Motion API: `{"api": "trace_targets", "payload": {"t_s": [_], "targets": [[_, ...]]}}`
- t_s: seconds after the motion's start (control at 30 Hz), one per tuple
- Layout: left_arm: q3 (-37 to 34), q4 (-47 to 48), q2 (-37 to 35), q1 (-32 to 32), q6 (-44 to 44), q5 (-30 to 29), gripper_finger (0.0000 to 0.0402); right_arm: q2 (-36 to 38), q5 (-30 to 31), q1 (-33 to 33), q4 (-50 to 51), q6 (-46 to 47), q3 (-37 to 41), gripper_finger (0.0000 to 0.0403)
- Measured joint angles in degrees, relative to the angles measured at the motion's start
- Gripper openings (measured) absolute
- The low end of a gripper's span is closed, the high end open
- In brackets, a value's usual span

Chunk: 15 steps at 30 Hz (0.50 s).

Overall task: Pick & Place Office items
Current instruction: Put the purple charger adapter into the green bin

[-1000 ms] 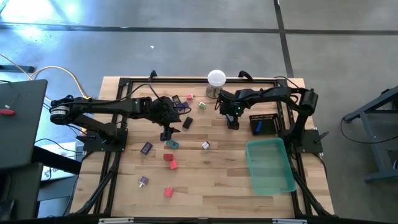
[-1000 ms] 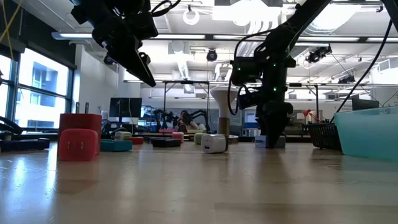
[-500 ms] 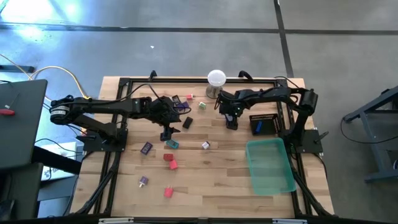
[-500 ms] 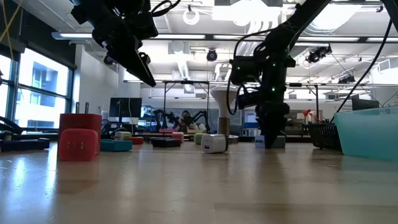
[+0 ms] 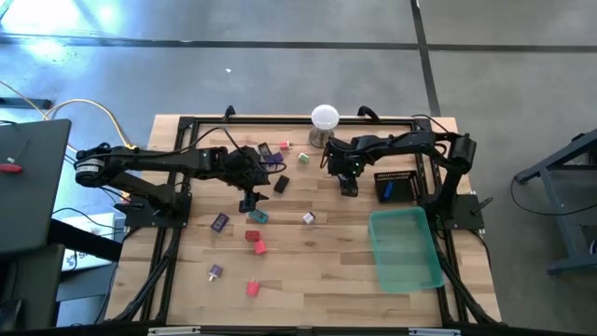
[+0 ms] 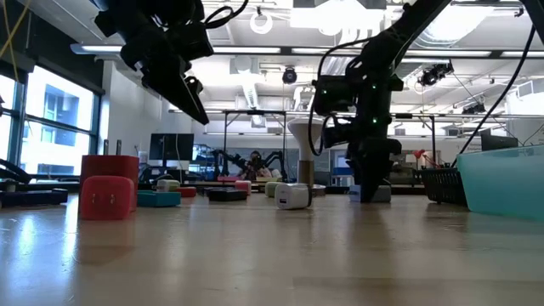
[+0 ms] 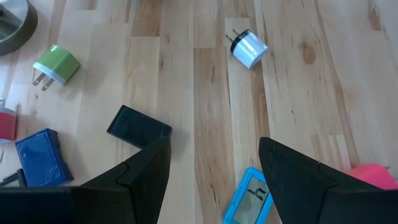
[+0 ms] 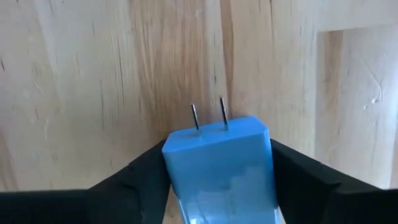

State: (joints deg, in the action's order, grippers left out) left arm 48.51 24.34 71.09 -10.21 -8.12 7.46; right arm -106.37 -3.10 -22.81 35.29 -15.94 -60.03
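The office items lie scattered over the wooden table: a black block, a teal piece, a red block, a white charger, a green charger and a purple piece. My right gripper stands low at the table's far middle, shut on a blue plug charger. My left gripper hovers open above the table, between the black block and the teal piece. My right gripper pinches the blue charger between its two fingers, one on each side face. The fingers come from above, pointing down. The charger's two metal prongs stick out past the fingers. In the low view the charger sits at the table's surface.
A translucent green tray lies at the table's right near side. A black basket stands beside the right arm. A white ball on a metal stand is at the far edge. Pink pieces lie toward the near edge.
My right gripper, low at the table with the blue charger, has stayed in about the same place. My left gripper has shifted a little while staying above the table. The loose items have kept their places.
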Motion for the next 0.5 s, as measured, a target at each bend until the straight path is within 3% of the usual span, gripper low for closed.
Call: {"api": "trace_targets", "payload": {"t_s": [0.5], "targets": [[-0.02, -0.49, 0.0, 0.02, -0.02, 0.0, 0.0234, 2.33, 4.27, 1.88, 0.43, 7.16, 0.24, 0.0204]]}}
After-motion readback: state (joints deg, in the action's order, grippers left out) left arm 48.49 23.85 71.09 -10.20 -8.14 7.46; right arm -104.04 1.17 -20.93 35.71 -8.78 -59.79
